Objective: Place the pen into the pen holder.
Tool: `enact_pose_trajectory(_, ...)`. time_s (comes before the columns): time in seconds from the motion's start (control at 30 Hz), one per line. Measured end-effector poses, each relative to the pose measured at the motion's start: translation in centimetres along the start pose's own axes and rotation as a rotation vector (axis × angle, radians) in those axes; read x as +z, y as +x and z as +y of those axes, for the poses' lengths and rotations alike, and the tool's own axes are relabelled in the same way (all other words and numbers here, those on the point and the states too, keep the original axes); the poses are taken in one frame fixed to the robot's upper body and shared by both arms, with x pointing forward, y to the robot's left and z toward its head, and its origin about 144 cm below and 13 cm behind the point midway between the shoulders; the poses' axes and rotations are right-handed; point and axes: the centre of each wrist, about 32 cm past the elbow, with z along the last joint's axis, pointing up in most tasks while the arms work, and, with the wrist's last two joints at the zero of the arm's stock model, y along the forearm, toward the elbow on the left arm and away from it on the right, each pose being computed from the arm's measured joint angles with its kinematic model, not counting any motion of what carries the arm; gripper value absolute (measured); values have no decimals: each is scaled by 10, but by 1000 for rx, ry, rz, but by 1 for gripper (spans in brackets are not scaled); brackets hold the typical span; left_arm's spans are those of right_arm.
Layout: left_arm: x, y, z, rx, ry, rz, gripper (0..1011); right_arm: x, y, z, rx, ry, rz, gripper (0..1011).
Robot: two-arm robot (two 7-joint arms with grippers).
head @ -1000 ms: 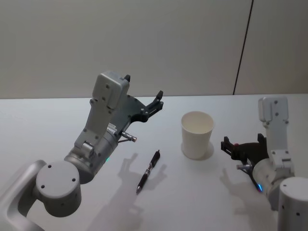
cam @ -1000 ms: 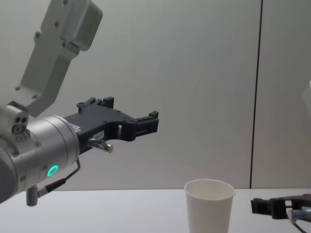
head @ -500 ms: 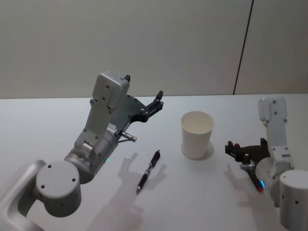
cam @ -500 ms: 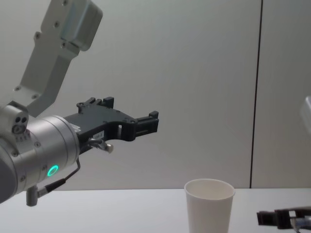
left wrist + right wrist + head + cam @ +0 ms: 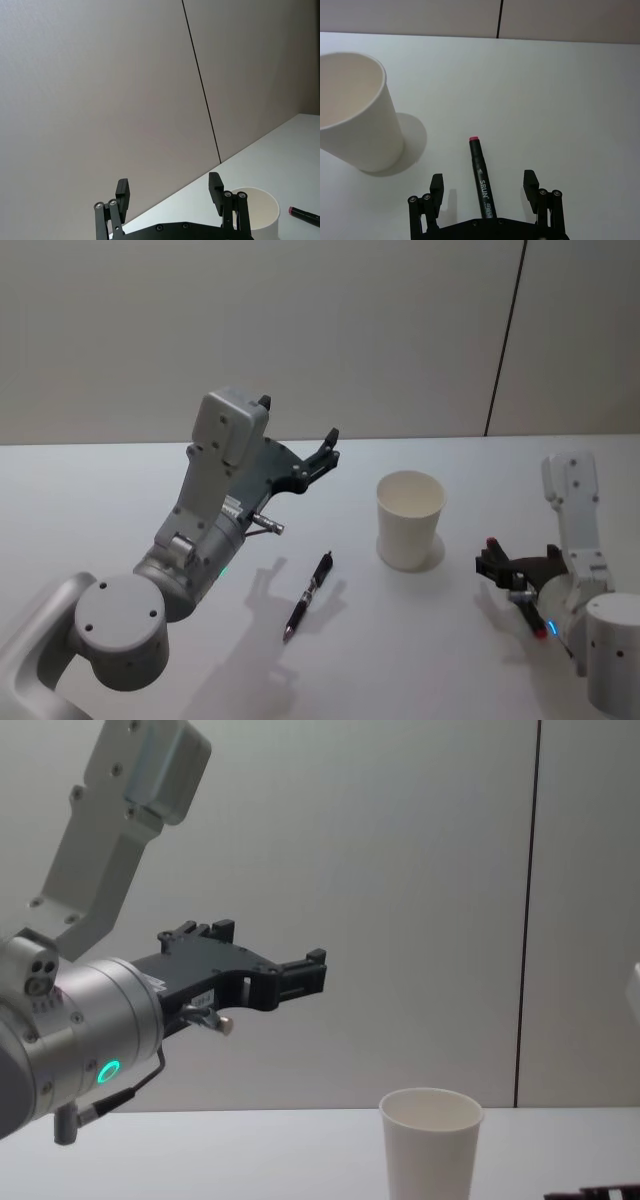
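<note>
A black pen [image 5: 308, 597] lies on the white table [image 5: 120, 490], left of the pen holder [image 5: 410, 520], a white paper cup standing upright. A second pen [image 5: 479, 162], dark with a pink tip, lies right of the cup [image 5: 355, 115]; its pink tip [image 5: 492, 540] pokes out from beneath my right gripper. My right gripper [image 5: 483, 181] is open, low over this pen, one finger on each side of it. My left gripper [image 5: 328, 450] is open and empty, held high above the table, left of the cup [image 5: 430, 1145] and nearer to me.
A plain wall with a dark vertical seam [image 5: 505, 340] stands behind the table. The left arm's big grey body [image 5: 200, 530] hangs over the table's left part, near the black pen.
My right gripper has drawn back to the right, away from the cup, and sunk lower over the pink-tipped pen. The left arm, the cup and the black pen have not moved.
</note>
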Motion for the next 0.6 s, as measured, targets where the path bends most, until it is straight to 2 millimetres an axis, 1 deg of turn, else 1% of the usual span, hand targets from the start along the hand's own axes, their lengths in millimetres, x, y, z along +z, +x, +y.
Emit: enact_pose_trajectory(0.6, 0, 0, 0, 0, 0, 0, 1008, -10, 5, 12, 23, -60, 13, 1001)
